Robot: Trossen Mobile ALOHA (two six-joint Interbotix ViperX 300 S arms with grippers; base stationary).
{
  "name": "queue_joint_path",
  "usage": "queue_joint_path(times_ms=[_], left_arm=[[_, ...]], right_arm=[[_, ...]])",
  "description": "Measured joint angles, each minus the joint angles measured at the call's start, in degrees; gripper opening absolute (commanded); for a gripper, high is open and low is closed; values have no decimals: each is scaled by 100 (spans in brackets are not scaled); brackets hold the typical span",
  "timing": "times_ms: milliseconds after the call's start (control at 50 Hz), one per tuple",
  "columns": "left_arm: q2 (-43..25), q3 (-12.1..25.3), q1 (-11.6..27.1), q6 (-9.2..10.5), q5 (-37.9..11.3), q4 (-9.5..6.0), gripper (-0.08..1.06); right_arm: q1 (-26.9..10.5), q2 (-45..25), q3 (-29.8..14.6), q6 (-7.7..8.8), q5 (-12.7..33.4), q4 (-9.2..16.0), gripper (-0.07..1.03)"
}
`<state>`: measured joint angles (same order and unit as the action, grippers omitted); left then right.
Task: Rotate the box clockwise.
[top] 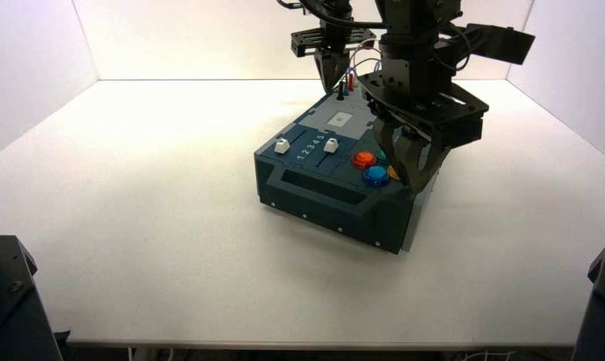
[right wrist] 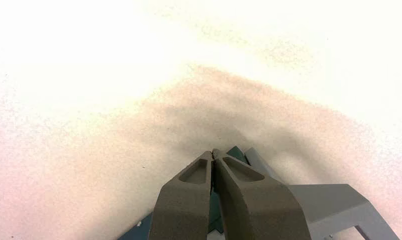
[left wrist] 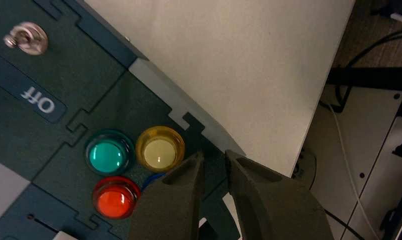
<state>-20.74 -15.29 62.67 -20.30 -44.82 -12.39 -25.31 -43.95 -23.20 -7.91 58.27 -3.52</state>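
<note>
The box (top: pixel 322 215) rests flat on the counter (top: pixel 156 226), at an angle, numbered sliders toward its near end. The left end effector (left wrist: pixel 215 152) is open over the near right corner, beside the yellow button (left wrist: pixel 159 154). The right end effector (right wrist: pixel 214 151) is closed, fingertips together, at the far end.

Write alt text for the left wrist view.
Left pincer, slightly open, at the button end of the dark box, near yellow, green, red and partly hidden blue buttons; a metal toggle switch shows farther off.
</note>
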Motion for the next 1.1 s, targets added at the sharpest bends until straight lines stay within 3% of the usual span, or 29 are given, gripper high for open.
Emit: queue_joint_path(times_ms=[480, 900, 1100], left_arm=[[-132, 352, 105, -26, -35, -35, 25], [-431, 615, 167, -290, -439, -44, 23], [-475, 659, 167, -299, -510, -35, 21]], right_arm=[[18, -88, -167, 0, 79, -9, -2], [18, -211, -483, 0, 369, -9, -2], [18, -211, -554, 0, 571, -9, -2]])
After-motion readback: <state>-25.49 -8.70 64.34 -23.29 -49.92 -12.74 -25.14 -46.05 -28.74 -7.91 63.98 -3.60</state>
